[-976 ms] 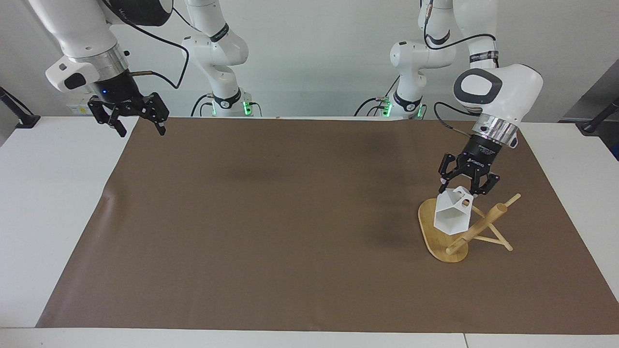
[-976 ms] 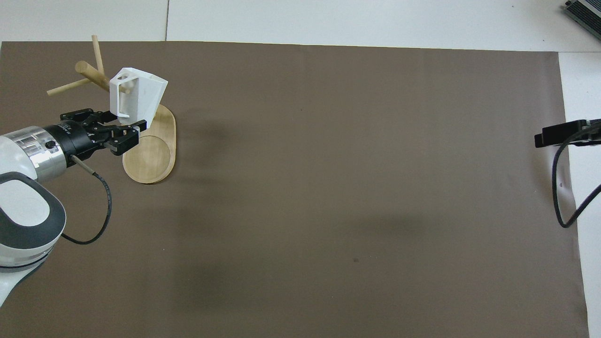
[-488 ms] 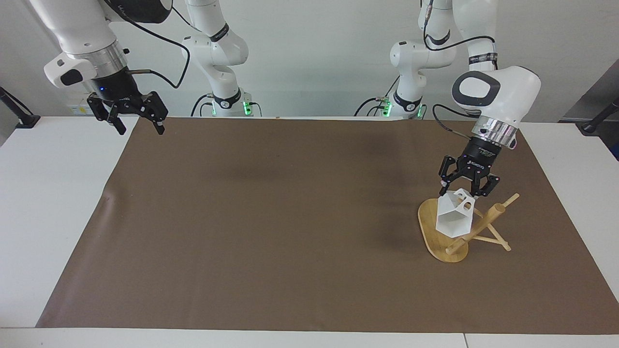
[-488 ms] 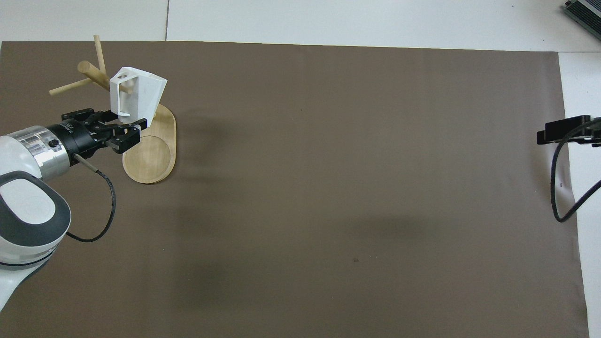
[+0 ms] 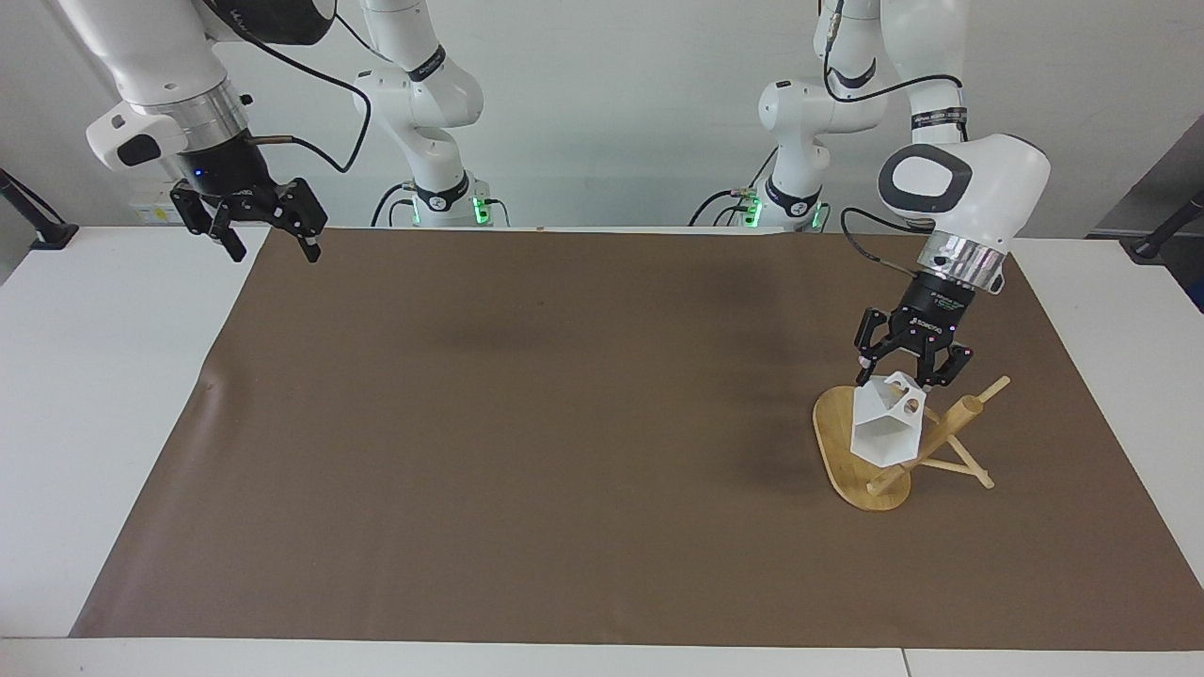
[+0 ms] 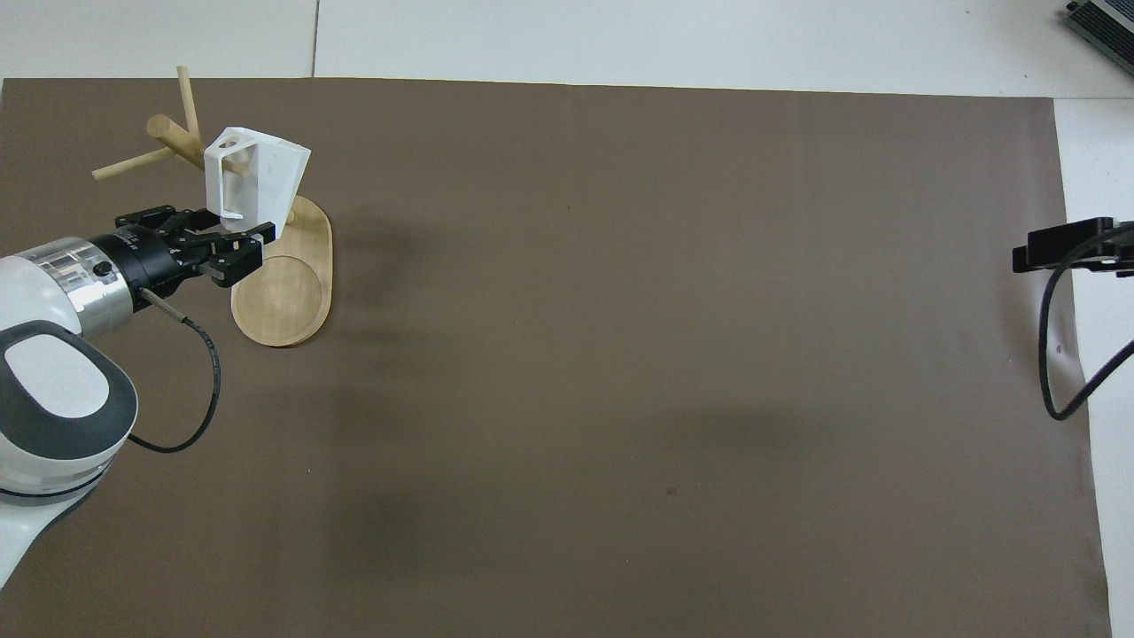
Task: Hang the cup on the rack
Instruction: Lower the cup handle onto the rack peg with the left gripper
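The left pincer (image 5: pixel 909 373), clenched on the cup (image 5: pixel 884 425), has carried it lower and closer to the rack (image 5: pixel 858 468) post over the last second, so a peg seems to enter the handle. The right pincer (image 5: pixel 266 232) waits spread over the table's (image 5: pixel 85 376) corner.

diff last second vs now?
Left gripper, shut on the cup, eased it along the peg of the rack, toward the post. Right gripper, jaws open, rose slightly at its end of the table. Rack stayed put; grip unchanged.
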You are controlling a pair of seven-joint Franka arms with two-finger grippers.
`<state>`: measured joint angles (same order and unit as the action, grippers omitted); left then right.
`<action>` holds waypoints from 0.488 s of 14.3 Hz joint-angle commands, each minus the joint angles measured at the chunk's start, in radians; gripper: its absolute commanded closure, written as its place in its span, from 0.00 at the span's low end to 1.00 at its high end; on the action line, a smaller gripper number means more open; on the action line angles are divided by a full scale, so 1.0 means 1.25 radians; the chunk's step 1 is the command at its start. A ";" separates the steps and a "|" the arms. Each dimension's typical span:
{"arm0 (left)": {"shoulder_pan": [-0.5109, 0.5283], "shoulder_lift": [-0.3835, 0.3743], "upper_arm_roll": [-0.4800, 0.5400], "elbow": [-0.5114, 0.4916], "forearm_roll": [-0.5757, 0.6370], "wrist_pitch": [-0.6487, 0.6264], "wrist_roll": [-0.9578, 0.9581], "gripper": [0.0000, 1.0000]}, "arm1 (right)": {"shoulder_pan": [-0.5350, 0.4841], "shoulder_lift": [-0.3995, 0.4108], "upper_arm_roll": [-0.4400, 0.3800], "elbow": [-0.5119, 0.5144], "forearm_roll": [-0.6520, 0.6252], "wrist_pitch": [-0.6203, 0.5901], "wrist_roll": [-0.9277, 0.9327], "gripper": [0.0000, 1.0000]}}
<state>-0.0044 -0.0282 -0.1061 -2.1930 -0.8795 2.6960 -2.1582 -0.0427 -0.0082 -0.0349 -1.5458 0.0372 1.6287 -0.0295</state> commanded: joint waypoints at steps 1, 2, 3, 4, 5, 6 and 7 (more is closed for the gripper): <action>0.005 0.005 -0.002 0.002 0.005 0.029 -0.044 1.00 | -0.003 -0.008 0.003 -0.004 -0.016 -0.001 -0.007 0.00; 0.002 0.005 -0.002 0.001 0.005 0.039 -0.056 1.00 | -0.001 -0.008 0.003 -0.004 -0.016 -0.002 -0.006 0.00; 0.002 0.005 -0.002 0.000 0.005 0.042 -0.063 1.00 | -0.001 -0.009 0.003 -0.005 -0.016 -0.002 -0.007 0.00; 0.002 0.005 -0.002 -0.002 0.005 0.044 -0.064 1.00 | -0.001 -0.009 0.003 -0.005 -0.016 -0.002 -0.007 0.00; 0.002 0.005 -0.001 -0.002 0.005 0.044 -0.063 0.42 | -0.001 -0.009 0.002 -0.006 -0.016 -0.002 -0.007 0.00; 0.004 0.005 -0.001 -0.003 0.005 0.044 -0.071 0.00 | -0.001 -0.011 0.001 -0.008 -0.016 -0.003 -0.007 0.00; 0.004 0.005 -0.001 -0.003 0.005 0.044 -0.076 0.00 | -0.001 -0.011 0.001 -0.008 -0.016 -0.005 -0.007 0.00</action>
<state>-0.0039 -0.0227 -0.1042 -2.1935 -0.8795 2.7304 -2.2216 -0.0427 -0.0082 -0.0353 -1.5458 0.0372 1.6287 -0.0295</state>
